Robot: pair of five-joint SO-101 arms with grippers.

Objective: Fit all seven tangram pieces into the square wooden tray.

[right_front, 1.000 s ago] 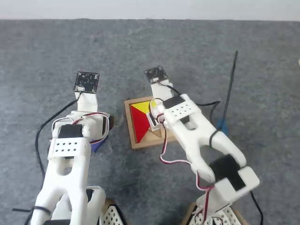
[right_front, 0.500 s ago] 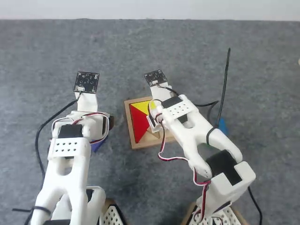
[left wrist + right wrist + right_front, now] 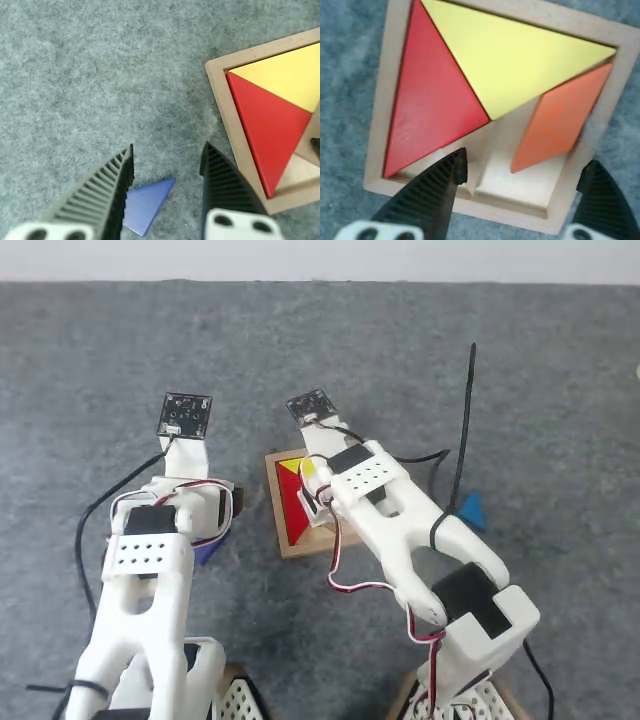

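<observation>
One wooden tray (image 3: 386, 100) on the table (image 3: 100, 340) holds three pieces: yellow triangle (image 3: 510, 55), red triangle (image 3: 430, 100), orange parallelogram (image 3: 555, 125). At least three pieces lie outside (one left, the others right): dark blue triangle (image 3: 145, 202), light blue triangle (image 3: 470, 510), green piece. Left gripper (image 3: 169, 146), jaws apart, hangs above the dark blue triangle. Right gripper (image 3: 527, 157), spread and empty, hangs over the tray. Risk: a tilted release would jam a piece against the orange parallelogram.
</observation>
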